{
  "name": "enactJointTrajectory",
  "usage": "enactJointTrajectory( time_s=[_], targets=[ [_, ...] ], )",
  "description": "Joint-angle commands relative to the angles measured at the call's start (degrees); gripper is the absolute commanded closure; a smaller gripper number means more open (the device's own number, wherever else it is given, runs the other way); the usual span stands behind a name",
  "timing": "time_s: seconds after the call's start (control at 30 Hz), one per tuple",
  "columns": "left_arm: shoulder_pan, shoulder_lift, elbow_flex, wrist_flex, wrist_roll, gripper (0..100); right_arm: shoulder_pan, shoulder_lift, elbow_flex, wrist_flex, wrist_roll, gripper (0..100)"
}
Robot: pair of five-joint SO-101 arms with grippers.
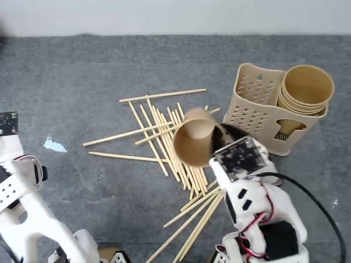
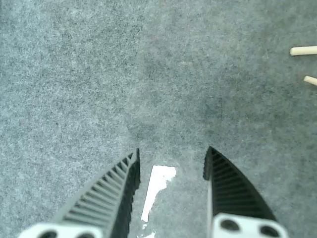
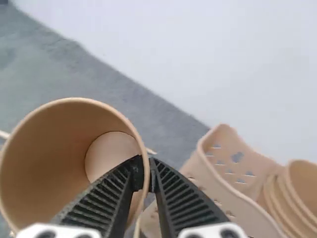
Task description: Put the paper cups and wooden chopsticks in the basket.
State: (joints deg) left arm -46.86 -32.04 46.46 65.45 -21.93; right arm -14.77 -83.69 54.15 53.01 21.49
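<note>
One paper cup [image 1: 194,143] is up off the counter, tipped on its side with its mouth turned away from the basket [image 1: 253,112], hanging over the heap of chopsticks [image 1: 164,143] and just beside the basket's near wall. The right arm's jaws are pinching its wall at the rim, one finger inside the cup [image 3: 54,148] and one outside, pressed close with only the paper between them.

The basket stands upright past the cup. Its far compartment already holds a stack of cups [image 1: 307,87], mouths up. The chopsticks lie loose on the counter [image 1: 82,71], none of them in the basket that I can see.

To my eye the job now is nesting this cup on that stack. I'd bring it up above the basket rim before moving across, so the cup's bottom doesn't catch the wall and shove the light basket. Then turn it mouth up, centre it over the stack, lower it until it seats, and only then let go. The grip should stay gentle, since thin paper could buckle.

Well away, the left arm's jaws are spread over bare counter, a white scrap [image 2: 157,186] below them, gripping nothing.
</note>
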Motion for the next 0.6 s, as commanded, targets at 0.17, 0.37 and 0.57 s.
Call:
enactJointTrajectory(
  time_s=[0.17,0.37,0.57],
  targets=[
    [-0.1,-0.8,-0.5,-1.1,0.5,79,15.4,6.4,-8.8,-12.2,-0.5,99.1],
    [0.9,-0.8,0.2,-1.0,0.5,79,24.3,18.8,-19.8,-16.1,-0.8,99.1],
    [2.4,-0.9,1.3,-1.1,0.5,79,31.7,28.2,-27.2,-18.3,-0.8,99.1]
  ],
)
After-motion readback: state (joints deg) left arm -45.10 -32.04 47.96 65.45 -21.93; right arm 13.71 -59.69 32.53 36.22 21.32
